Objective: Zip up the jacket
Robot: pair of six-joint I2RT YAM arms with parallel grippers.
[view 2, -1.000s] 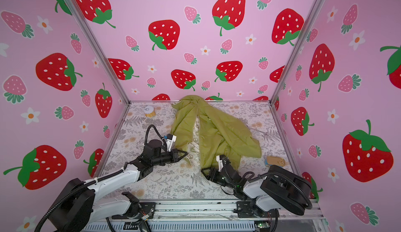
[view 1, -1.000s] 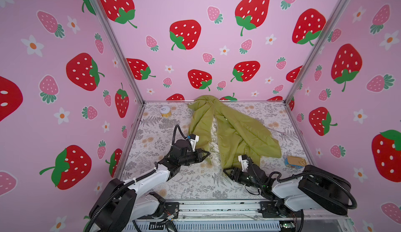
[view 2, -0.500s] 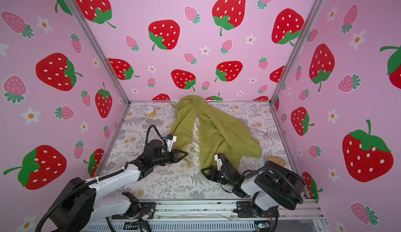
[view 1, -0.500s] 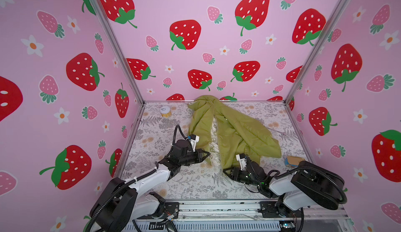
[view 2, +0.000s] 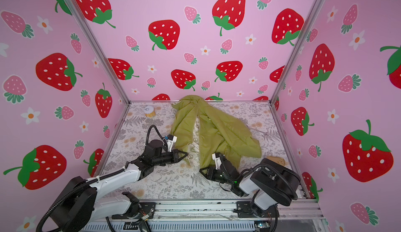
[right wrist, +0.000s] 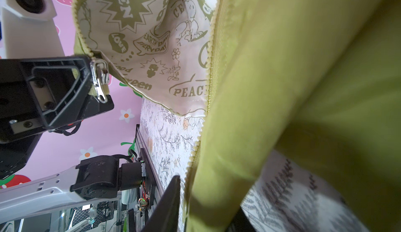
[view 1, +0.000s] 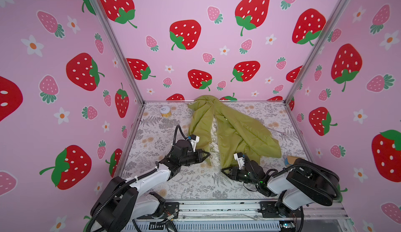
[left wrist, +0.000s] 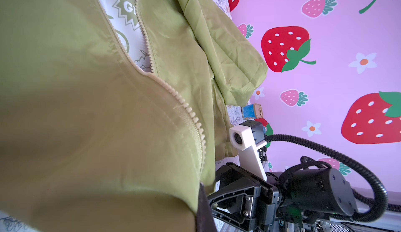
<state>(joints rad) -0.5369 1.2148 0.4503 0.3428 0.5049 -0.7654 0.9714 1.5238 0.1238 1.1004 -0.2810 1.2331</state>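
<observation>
The jacket (view 1: 234, 133) lay open-fronted on the floral table (view 1: 152, 137), its hood toward the back wall and cream lining showing between the two front panels. The left gripper (view 1: 207, 155) was pinched together at the lower edge of the nearer panel. The right gripper (view 1: 224, 170) sat low at the other panel's hem (its jaws too dark to read).

Pink strawberry-print walls (view 1: 217, 7) enclose a pale fern-patterned tabletop (view 1: 195, 185).
</observation>
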